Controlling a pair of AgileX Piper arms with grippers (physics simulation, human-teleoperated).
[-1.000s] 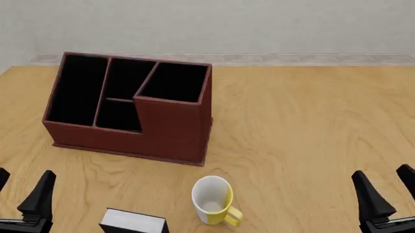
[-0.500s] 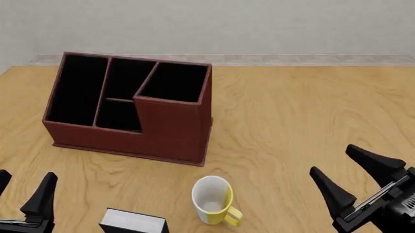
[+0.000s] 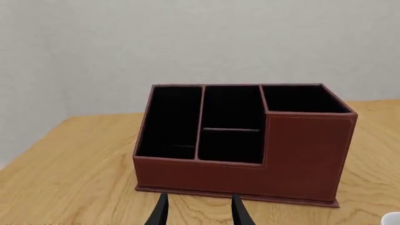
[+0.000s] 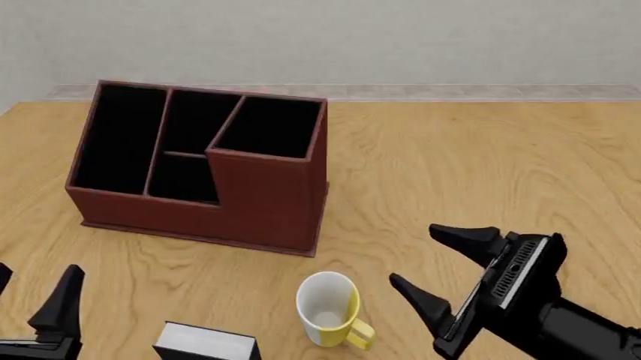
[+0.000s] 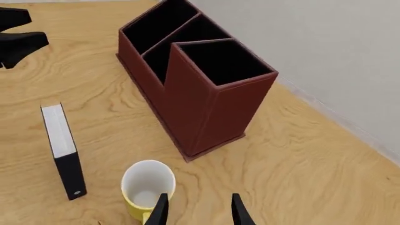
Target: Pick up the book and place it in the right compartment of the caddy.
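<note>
Book (image 5: 62, 150): I am finding it standing on edge on the counter (image 4: 481, 165), white page edges up, near the front edge and left of the mug (image 4: 331, 307), well apart from the caddy (image 4: 200, 165). Nothing is touching it.

Caddy: it is sitting toward the back left of the counter. Its right compartment (image 4: 269, 127), the square-mouthed pocket behind the tall front wall, is showing only black lining.

Mug: white and yellow, upright, standing between the book and my right pincer (image 4: 451, 274).

Right pincer: I am holding it spread wide, gripping nothing, just to the right of the mug and angled toward the book's side of the counter.

Left pincer (image 3: 198, 211): parked at the near left corner, fingers parted, gripping nothing; it is looking straight at the caddy front.

Step in hand, as I am judging it: the approach to the book, pickup not yet made.

Next move, as I am judging it: I am needing to bring the right pincer over or around the mug without knocking it, line the fingers across the book's thickness, and close on the covers; the left arm is sitting nearer the book and may be the easier reach.
</note>
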